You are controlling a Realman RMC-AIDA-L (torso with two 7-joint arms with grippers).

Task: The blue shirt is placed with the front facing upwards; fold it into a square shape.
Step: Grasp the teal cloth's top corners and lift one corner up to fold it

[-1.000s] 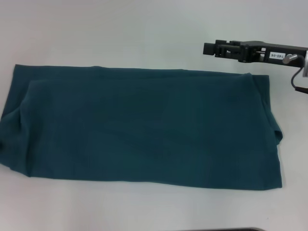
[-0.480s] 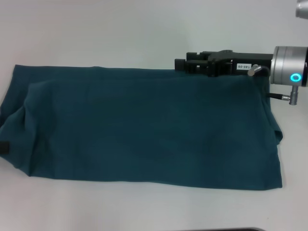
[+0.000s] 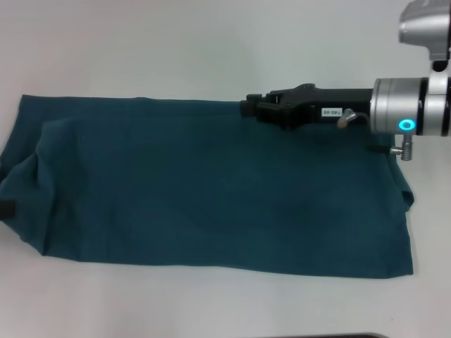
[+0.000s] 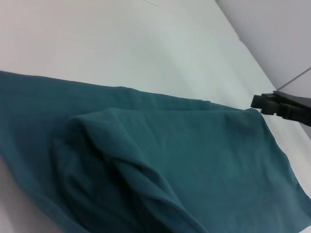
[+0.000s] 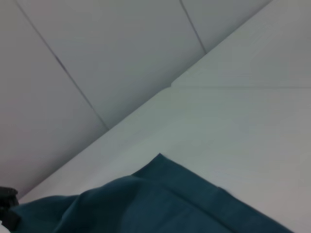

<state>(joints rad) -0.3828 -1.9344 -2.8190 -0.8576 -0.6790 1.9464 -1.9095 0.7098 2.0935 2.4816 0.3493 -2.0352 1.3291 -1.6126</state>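
The right gripper [image 3: 248,107] has slid in from the upper right over the top edge of the shirt [image 3: 197,190], a long band across the table [image 3: 211,42], jaws looking narrow, so probably the next fold grab.

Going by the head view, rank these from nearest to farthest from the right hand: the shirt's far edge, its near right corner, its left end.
From the right hand:
1. The blue shirt's far edge, just beside the fingertips.
2. Its near right corner, toward the robot.
3. Its left end, across the table.
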